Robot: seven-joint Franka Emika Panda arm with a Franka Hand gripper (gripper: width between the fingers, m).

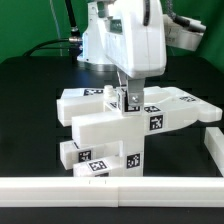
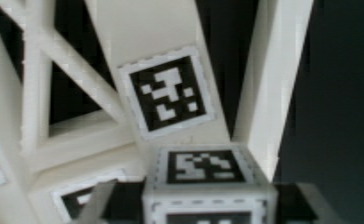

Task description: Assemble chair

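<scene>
The chair stands half built in the middle of the black table: a white seat block (image 1: 100,122) with long tagged blocks (image 1: 180,105) behind it and a lower tagged block (image 1: 95,157) in front. A small tagged cube (image 1: 127,99) sits on top of it. My gripper (image 1: 126,100) comes straight down over that cube and is opening around it. In the wrist view the cube (image 2: 200,180) lies between the jaws of the gripper (image 2: 205,205). Past it runs a long white block (image 2: 170,95) bearing a square tag.
A long plain white rail (image 1: 110,188) runs along the front of the table, and another stretch (image 1: 212,145) lies at the exterior view's right. The arm's white base (image 1: 100,45) stands behind the chair. White slats (image 2: 37,70) of the chair cross beside the tagged block.
</scene>
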